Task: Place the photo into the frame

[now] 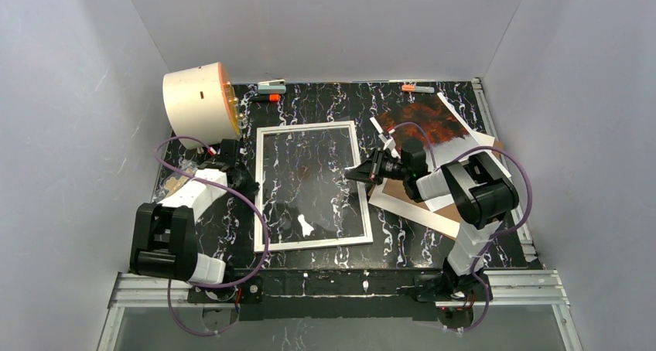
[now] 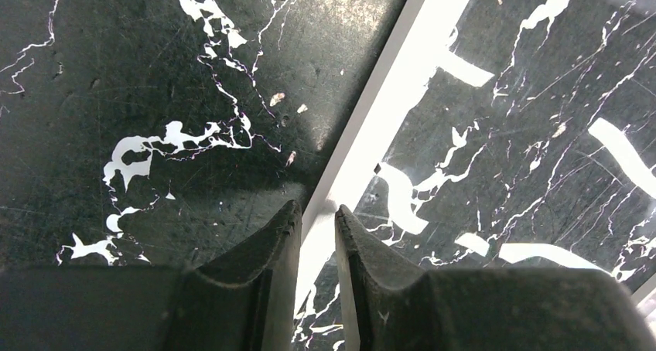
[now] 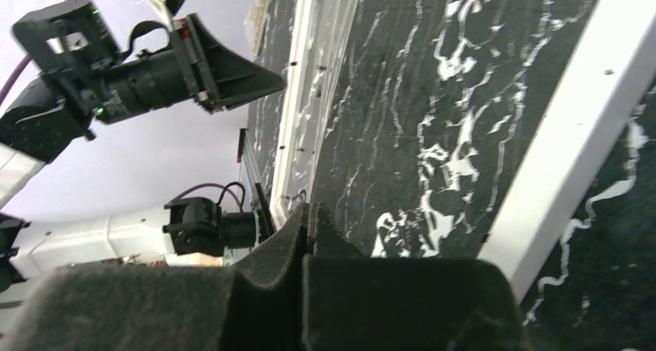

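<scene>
Grey-walled black marble bench (image 1: 402,247): the frame (image 1: 313,243) lies mid-bench. Left gripper (image 2: 316,212) jaws straddle its left rail, grip unclear. Right gripper (image 3: 308,212) jaws are clenched on the clear sheet's edge, probably lifting it.

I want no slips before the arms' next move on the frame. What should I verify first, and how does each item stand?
1. Frame lies flat, backing off, see-through: ok.
2. Left gripper straddles the frame's left rail: ok.
3. Left gripper's hold on that rail is firm: cannot tell.
4. Right gripper has a hold: ok, shut on the clear sheet's edge, just inside the right rail.
5. Photo is inside the frame: not ok, it lies off to the right.
</scene>
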You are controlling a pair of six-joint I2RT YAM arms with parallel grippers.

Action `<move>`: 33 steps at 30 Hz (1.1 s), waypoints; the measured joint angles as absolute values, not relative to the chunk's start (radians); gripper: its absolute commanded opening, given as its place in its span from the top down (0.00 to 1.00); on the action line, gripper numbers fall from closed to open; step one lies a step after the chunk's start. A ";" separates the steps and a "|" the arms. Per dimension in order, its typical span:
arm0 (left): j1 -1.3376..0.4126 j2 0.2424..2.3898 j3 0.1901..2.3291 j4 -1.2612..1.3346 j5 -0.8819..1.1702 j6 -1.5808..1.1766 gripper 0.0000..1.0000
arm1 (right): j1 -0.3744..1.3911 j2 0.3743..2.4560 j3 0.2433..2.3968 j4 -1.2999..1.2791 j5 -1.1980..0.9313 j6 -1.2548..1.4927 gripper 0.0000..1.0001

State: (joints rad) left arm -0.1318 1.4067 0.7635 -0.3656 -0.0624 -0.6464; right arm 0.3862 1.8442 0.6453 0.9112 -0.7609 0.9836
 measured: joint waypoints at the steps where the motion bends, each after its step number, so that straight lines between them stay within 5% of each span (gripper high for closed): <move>1: -0.132 1.409 0.764 -0.365 -0.063 -0.646 0.78 | 0.387 1.835 0.638 0.921 -0.767 0.992 0.99; 33: -0.121 1.428 0.763 -0.344 -0.061 -0.647 0.79 | 0.408 1.784 0.645 1.103 -0.784 1.180 0.99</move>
